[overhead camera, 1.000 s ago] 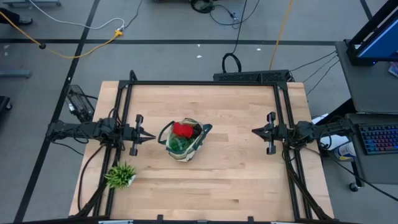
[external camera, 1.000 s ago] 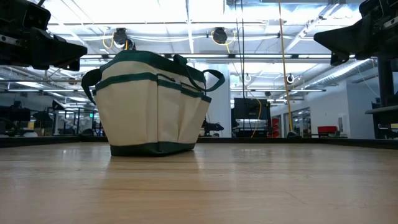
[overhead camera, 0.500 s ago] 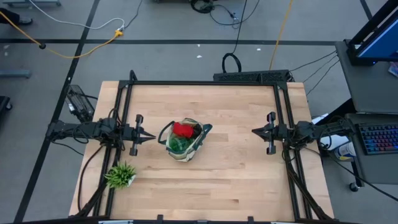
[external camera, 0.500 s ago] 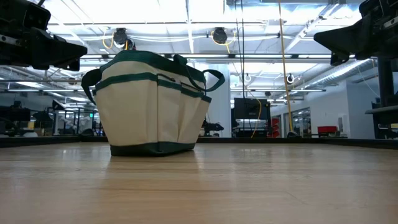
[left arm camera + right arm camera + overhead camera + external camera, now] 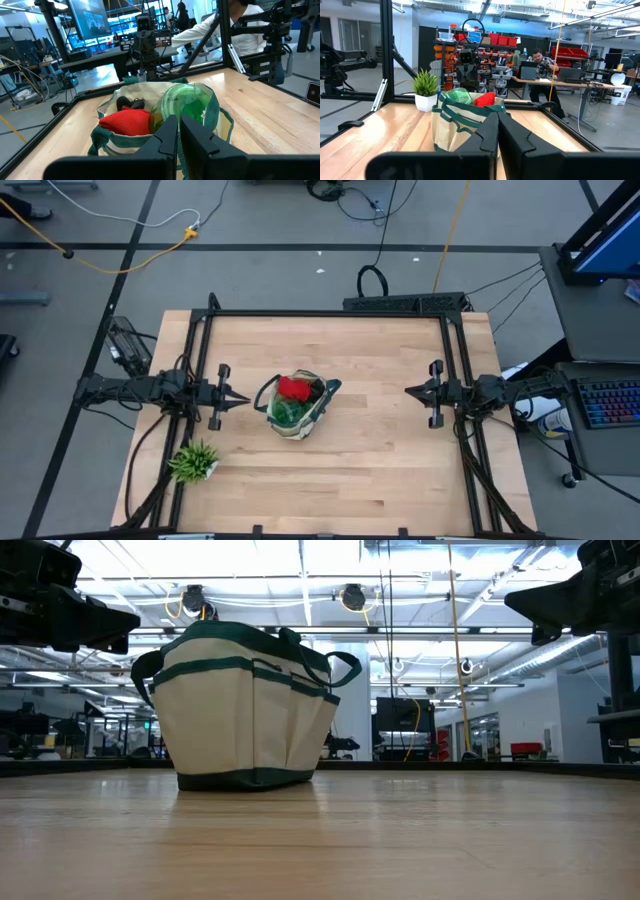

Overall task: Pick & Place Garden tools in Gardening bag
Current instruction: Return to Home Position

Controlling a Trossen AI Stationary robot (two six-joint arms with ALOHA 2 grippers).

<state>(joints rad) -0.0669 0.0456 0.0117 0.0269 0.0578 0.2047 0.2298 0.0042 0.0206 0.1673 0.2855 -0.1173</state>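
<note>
The cream gardening bag [image 5: 296,406] with dark green trim stands upright on its base on the table, left of the middle; it also shows as the bag [image 5: 245,710] in the low view. Inside it sit a red glove [image 5: 126,122], a green spray bottle [image 5: 187,102] and dark-handled shears [image 5: 131,103]. My left gripper [image 5: 243,397] hovers shut just left of the bag, pointing level at it. My right gripper [image 5: 408,391] hovers shut far to the bag's right, near the right edge.
A spiky green plant tuft in a white pot [image 5: 194,463] stands near the table's front left corner. A black frame [image 5: 330,314] rims the table. People sit at desks beyond the table [image 5: 538,59].
</note>
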